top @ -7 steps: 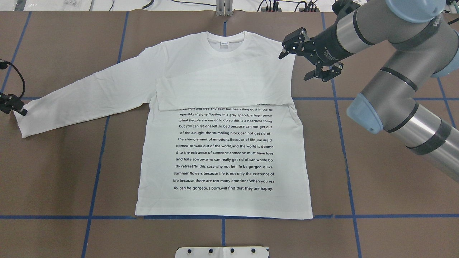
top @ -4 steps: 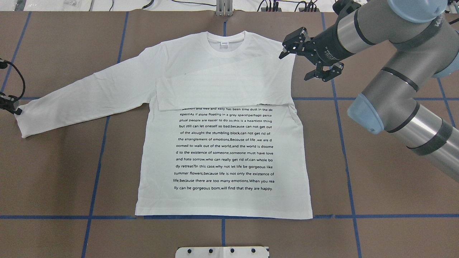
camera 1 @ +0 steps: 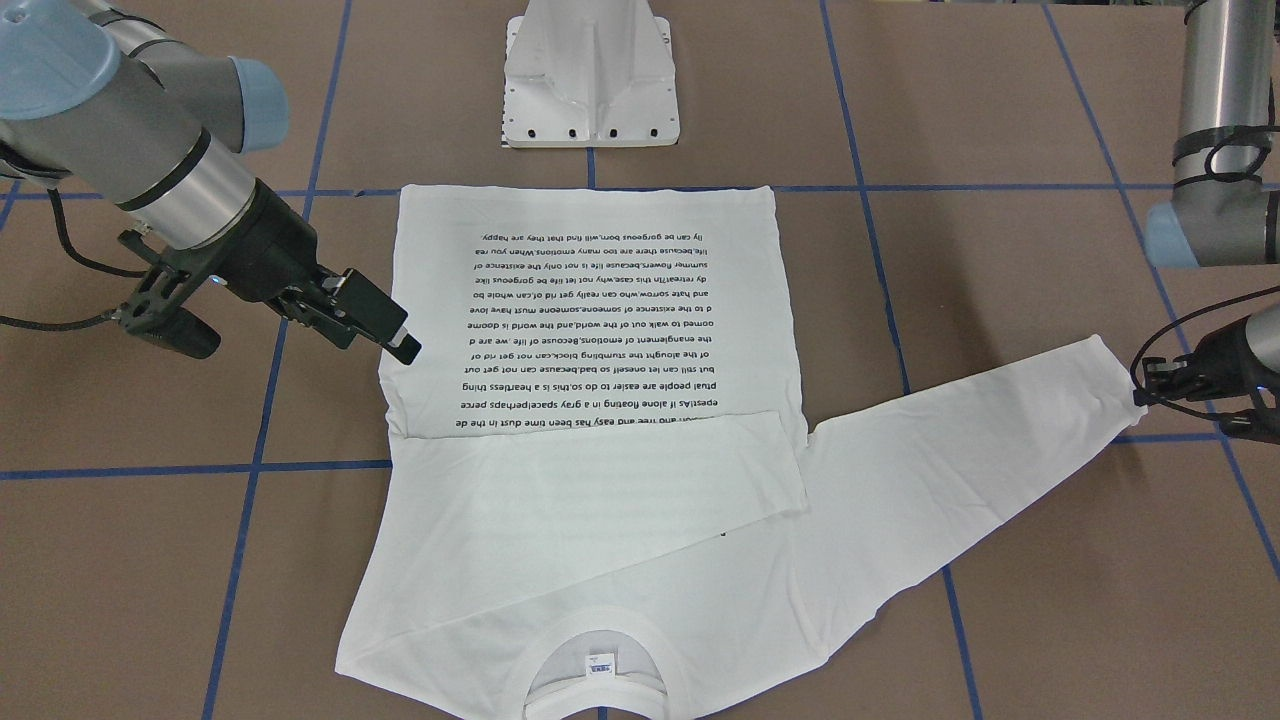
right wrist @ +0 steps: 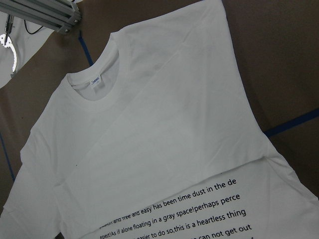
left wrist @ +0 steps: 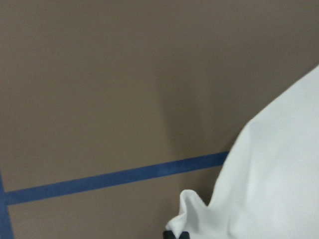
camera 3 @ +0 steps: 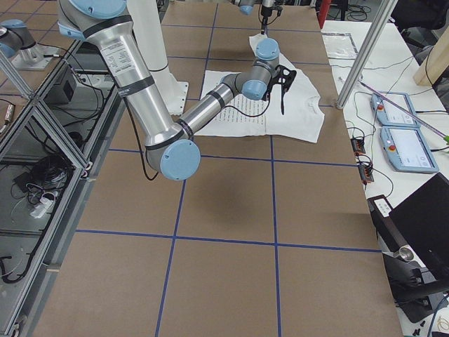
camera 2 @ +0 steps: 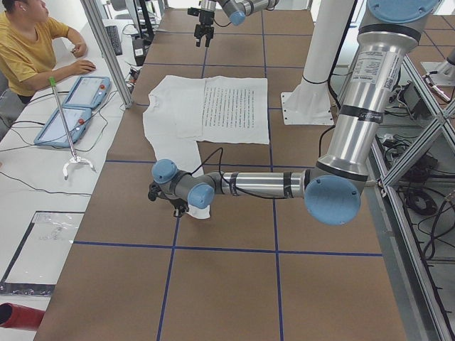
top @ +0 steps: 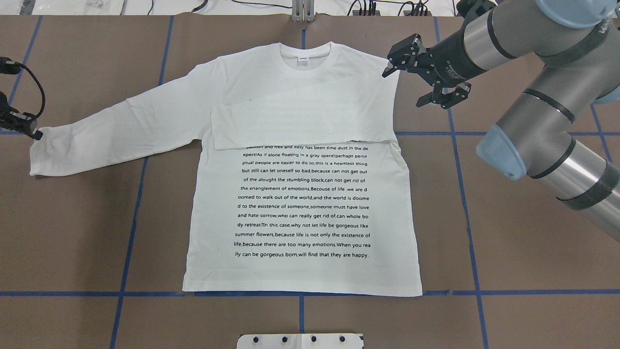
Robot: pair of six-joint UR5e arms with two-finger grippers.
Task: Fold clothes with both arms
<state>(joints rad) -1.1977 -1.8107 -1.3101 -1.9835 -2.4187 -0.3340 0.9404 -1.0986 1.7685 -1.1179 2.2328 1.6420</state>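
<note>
Brown taped table (top: 72,232) with white long-sleeved T-shirt (top: 300,203) lying flat, limp and light, best pinched at its edges: my left gripper (top: 35,134) seemingly nips the outstretched cuff (top: 36,157), my right gripper (top: 403,88) gapes empty beside the shoulder (top: 373,60).

The folded sleeve (top: 300,118) of the T-shirt (top: 213,218) covers the top lines of the printed text (top: 302,201). The neck label (top: 303,58) is too small to read. The left gripper (top: 35,134), at the left end of the bench (top: 72,232), is mostly cut off by the picture's edge. Its wrist view shows only dark tips pinching the cuff (left wrist: 192,209). On the right gripper (top: 389,69), the jaws stand wide open.
</note>
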